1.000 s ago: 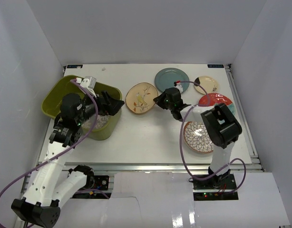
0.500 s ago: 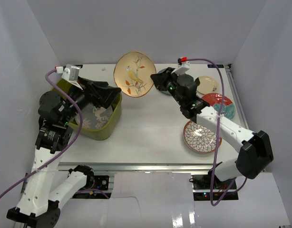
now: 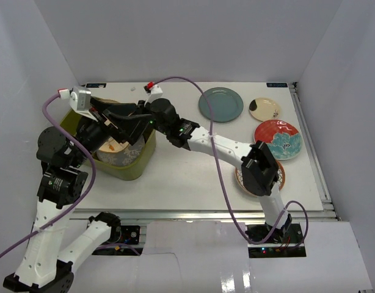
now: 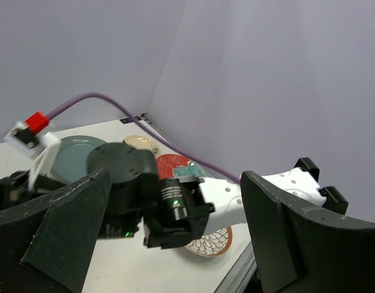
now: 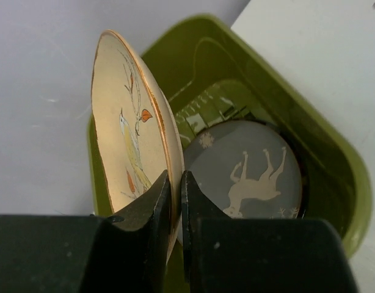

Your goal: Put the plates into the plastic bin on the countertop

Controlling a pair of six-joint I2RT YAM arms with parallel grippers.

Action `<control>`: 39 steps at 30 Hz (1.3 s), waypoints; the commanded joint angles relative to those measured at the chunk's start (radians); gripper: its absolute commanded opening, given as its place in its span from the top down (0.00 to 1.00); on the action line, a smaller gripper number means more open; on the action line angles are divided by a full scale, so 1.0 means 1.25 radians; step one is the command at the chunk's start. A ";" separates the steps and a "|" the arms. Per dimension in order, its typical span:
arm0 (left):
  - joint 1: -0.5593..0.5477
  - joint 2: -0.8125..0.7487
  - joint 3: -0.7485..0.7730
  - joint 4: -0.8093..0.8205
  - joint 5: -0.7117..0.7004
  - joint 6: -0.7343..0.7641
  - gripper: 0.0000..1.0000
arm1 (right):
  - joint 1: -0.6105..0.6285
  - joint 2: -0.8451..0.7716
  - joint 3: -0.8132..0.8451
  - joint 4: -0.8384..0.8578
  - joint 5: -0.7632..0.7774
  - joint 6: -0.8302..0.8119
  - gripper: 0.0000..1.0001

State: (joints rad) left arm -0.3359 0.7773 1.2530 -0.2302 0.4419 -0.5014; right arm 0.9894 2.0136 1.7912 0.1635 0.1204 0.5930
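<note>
My right gripper (image 5: 175,183) is shut on the rim of the cream bird plate (image 5: 129,122) and holds it on edge over the olive-green plastic bin (image 5: 334,152). The grey antlers plate (image 5: 248,174) lies flat on the bin floor. In the top view the right arm reaches left across the white countertop (image 3: 187,171) to the bin (image 3: 134,168). My left gripper (image 4: 174,177) is open and empty, above the bin, facing the right wrist. The grey-blue plate (image 3: 220,104), cream dark-patch plate (image 3: 264,108) and red plate (image 3: 276,138) lie at the back right. The petal plate (image 4: 212,240) is partly under the right arm. The black-rimmed tan plate is hidden.
White walls enclose the table on three sides. A purple cable (image 3: 227,177) trails from the right arm over the table. The two wrists are close together over the bin. The bin stands at the table's left edge.
My right arm has carried the bird plate from the table's middle, up and leftward, to over the bin. My left gripper has risen higher above the bin.
</note>
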 commanded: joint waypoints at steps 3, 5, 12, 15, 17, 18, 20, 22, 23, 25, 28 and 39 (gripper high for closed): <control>-0.015 -0.012 0.006 -0.020 -0.039 0.021 0.02 | 0.010 0.071 0.183 0.057 0.028 0.020 0.92; -0.017 -0.016 0.003 -0.023 -0.046 0.022 0.02 | 0.012 0.109 0.206 0.036 0.025 0.023 0.92; -0.017 -0.017 -0.016 -0.022 -0.058 0.024 0.02 | 0.021 0.170 0.208 0.004 0.008 0.042 0.92; -0.018 -0.016 -0.028 -0.020 -0.064 0.023 0.02 | 0.021 0.194 0.192 -0.007 -0.018 0.070 0.92; -0.018 -0.016 -0.033 -0.016 -0.063 0.022 0.02 | 0.025 0.210 0.177 -0.014 -0.018 0.090 0.92; -0.017 -0.014 -0.039 -0.013 -0.063 0.022 0.02 | 0.025 0.214 0.172 -0.023 -0.017 0.096 0.88; -0.018 -0.013 -0.043 -0.013 -0.063 0.022 0.02 | 0.026 0.216 0.149 -0.022 -0.007 0.101 0.79; -0.018 -0.012 -0.051 -0.015 -0.071 0.024 0.02 | 0.026 0.208 0.133 -0.026 0.015 0.097 0.57; -0.017 -0.012 -0.055 -0.013 -0.075 0.028 0.02 | 0.027 0.203 0.116 -0.026 0.021 0.090 0.51; -0.017 -0.012 -0.064 -0.016 -0.085 0.028 0.02 | 0.027 0.189 0.097 -0.023 0.036 0.082 0.40; -0.018 -0.011 -0.068 -0.015 -0.088 0.028 0.02 | 0.027 0.182 0.097 -0.045 0.045 0.058 0.38; -0.018 -0.009 -0.044 -0.045 -0.153 0.038 0.02 | 0.031 0.117 0.083 -0.089 0.044 0.008 0.02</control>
State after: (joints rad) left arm -0.3557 0.7670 1.1717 -0.2600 0.3073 -0.4698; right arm 1.0275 2.2551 1.9125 0.1017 0.1596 0.6445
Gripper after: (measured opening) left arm 0.978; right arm 0.978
